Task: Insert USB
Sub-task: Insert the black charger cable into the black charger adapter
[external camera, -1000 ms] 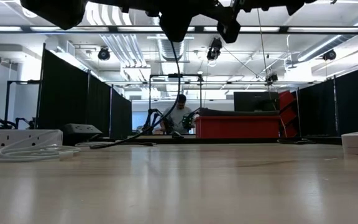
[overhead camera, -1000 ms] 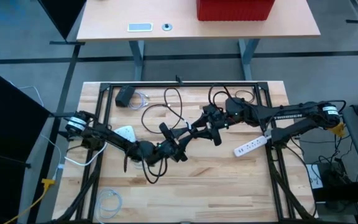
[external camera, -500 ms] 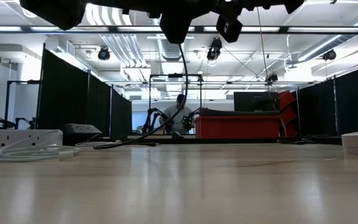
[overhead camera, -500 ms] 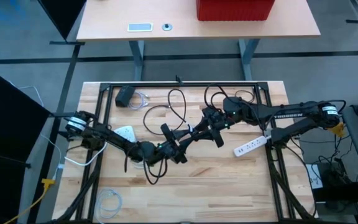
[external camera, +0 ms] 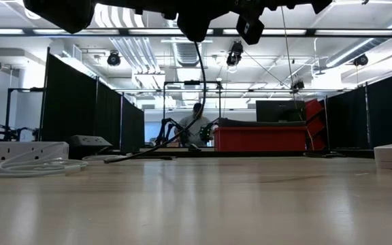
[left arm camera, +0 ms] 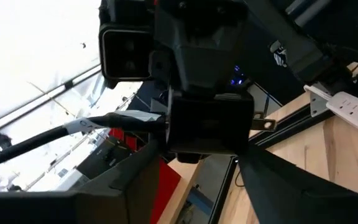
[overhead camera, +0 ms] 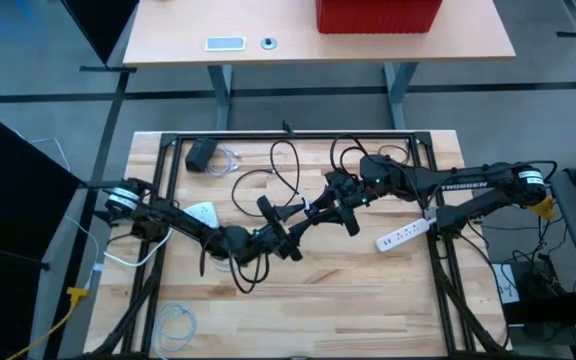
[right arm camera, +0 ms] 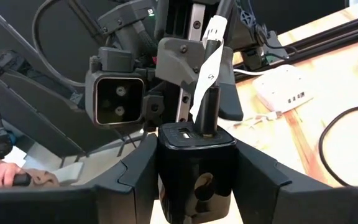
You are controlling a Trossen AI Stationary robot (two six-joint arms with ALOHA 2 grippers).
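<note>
Between right fingers (right arm camera: pixel 135 168): charger (right arm camera: pixel 196 168).

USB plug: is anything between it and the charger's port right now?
Nothing visible. In the right wrist view the plug, held by the left gripper, already meets a port on the charger in the right gripper. Whether it is fully seated cannot be told.

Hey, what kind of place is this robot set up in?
Probably a robotics lab or test hall: black curtain partitions split the floor into bays, exposed ducts and lights run overhead, and a second desk stands behind the wooden table.
</note>
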